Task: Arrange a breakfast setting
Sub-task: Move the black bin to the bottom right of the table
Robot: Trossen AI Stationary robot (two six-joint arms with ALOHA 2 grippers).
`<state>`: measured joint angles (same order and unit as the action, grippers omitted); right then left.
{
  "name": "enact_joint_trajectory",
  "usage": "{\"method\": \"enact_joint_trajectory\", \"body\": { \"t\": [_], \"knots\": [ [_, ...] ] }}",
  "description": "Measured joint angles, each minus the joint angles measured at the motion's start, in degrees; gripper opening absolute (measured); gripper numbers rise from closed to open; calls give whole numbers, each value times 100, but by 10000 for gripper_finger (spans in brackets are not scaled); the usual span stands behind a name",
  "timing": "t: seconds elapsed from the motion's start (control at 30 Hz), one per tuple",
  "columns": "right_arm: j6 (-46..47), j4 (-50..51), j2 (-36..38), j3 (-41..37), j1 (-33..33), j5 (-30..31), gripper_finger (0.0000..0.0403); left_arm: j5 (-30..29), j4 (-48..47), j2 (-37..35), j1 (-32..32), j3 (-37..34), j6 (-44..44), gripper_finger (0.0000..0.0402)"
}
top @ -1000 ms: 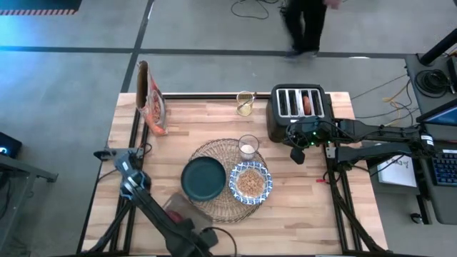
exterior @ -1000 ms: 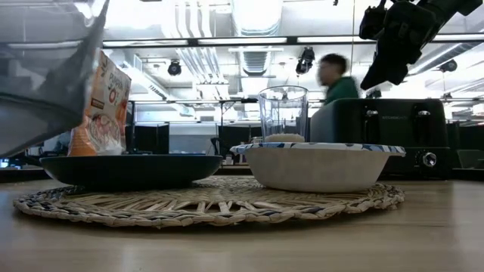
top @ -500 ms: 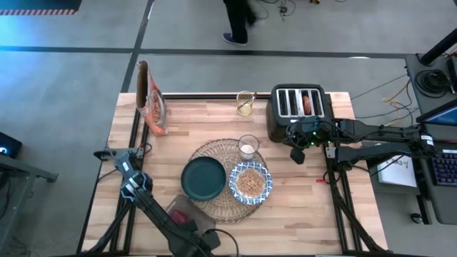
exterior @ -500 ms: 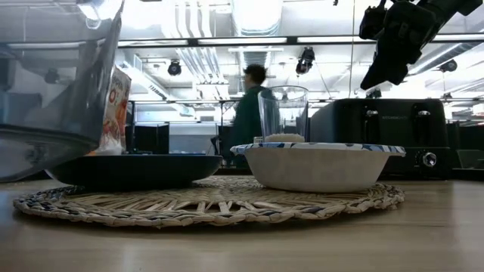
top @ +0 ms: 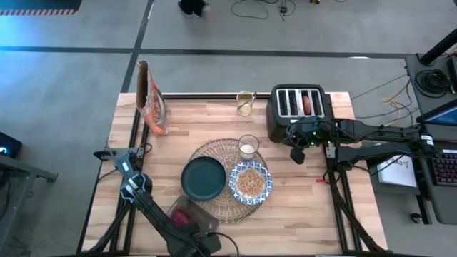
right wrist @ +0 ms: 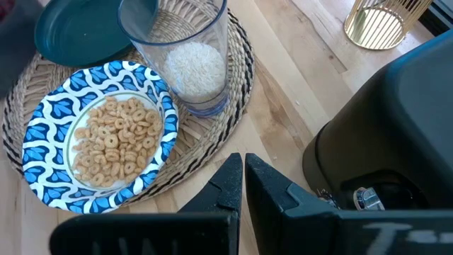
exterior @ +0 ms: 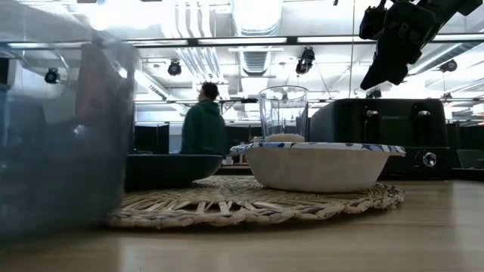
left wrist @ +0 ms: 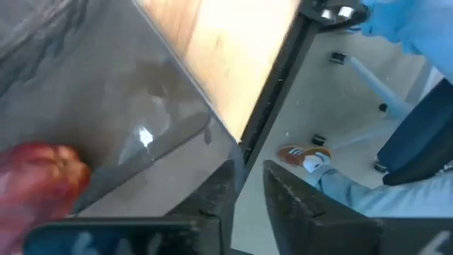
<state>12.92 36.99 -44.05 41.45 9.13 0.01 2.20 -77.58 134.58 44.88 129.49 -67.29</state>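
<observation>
The placemat [top: 223, 178] lies at the desk [top: 300, 200] centre and carries the plate [top: 203, 177], the bowl [top: 250, 183] of cereal rings and, behind them, the glass [top: 248, 147]. The left gripper [left wrist: 248, 191] is at the desk's near edge beside a clear plastic container [top: 187, 214] holding something red; whether its fingers [left wrist: 216, 195] grip the container wall cannot be told. The right gripper [right wrist: 243, 177] hovers in front of the toaster [top: 298, 112], fingers closed on nothing.
</observation>
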Motion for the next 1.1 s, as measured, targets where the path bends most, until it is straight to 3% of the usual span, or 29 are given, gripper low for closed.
{"method": "enact_joint_trajectory", "body": {
  "t": [0.23, 0.6, 0.87, 1.1],
  "knots": [
    [0, 0, 0, 0, 1, 0, 9, -29, -161, -7, 7, 8, 234, 116],
    [-1, -2, 0, 0, 0, 0, 9, -1103, -1235, -78, 185, 537, 574, 109],
    [0, -2, 0, 0, 0, 1, 9, -1745, -1238, -808, 385, -163, 568, 107],
    [0, -2, 0, -1, 0, 1, 9, -2564, -1229, -2251, 398, -1786, 80, 106]
  ]
}}
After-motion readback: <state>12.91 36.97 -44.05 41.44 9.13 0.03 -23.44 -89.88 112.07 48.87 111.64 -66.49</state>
